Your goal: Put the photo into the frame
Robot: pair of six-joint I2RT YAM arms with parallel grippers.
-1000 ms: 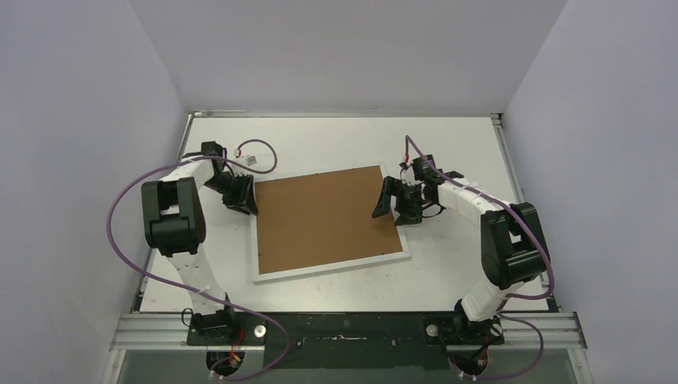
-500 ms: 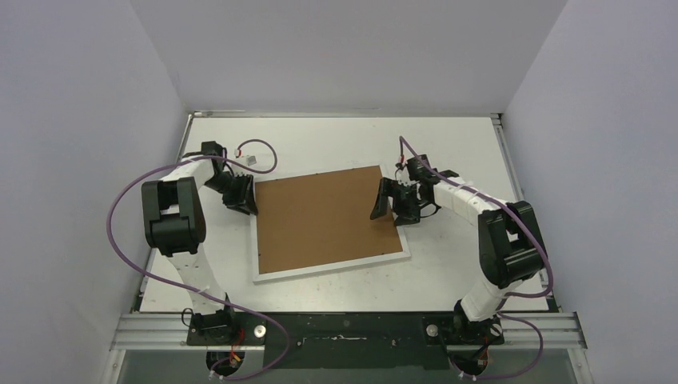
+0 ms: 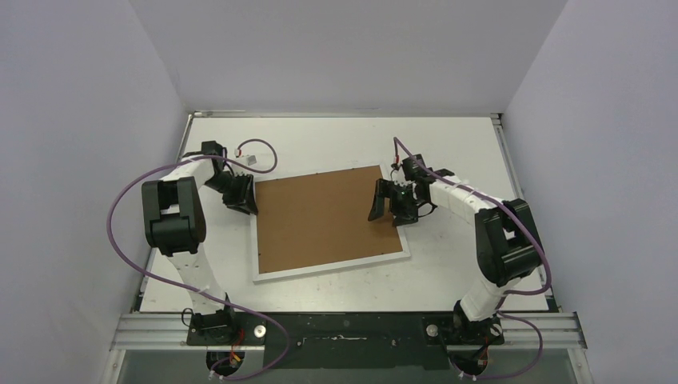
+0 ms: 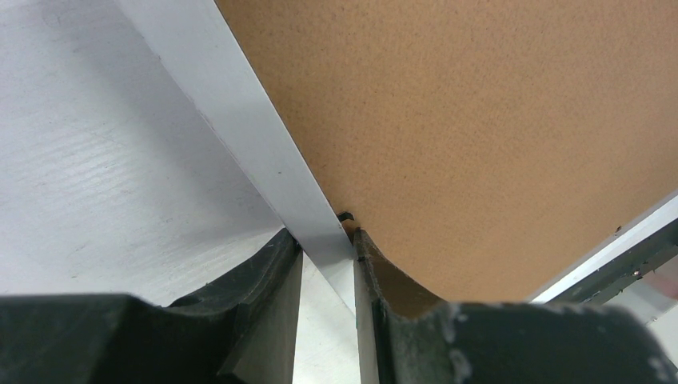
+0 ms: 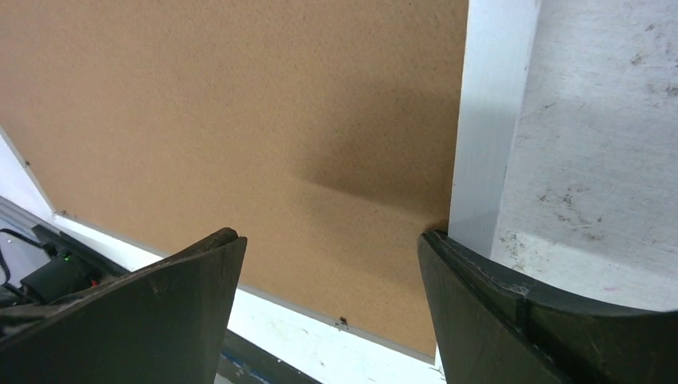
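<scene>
The frame [image 3: 336, 266] lies flat on the table with its narrow white border showing all round. A brown backing board [image 3: 320, 216] fills its middle. The photo is hidden from every view. My left gripper [image 3: 249, 202] is at the frame's left side, shut on the white border [image 4: 240, 104], which runs between its fingertips [image 4: 328, 240] beside the board [image 4: 480, 120]. My right gripper [image 3: 389, 210] hangs open over the frame's right edge. One fingertip is above the board [image 5: 240, 104], the other by the white border [image 5: 488, 104], and nothing is between them [image 5: 332, 240].
A small grey-white piece [image 3: 250, 159] lies near the left arm's wrist, inside a loop of purple cable [image 3: 272, 156]. White walls close in the table on three sides. A metal rail [image 3: 344, 330] with the arm bases runs along the near edge.
My right gripper has shifted a little left and toward the bases, further over the backing board. The left gripper and the frame have not moved.
</scene>
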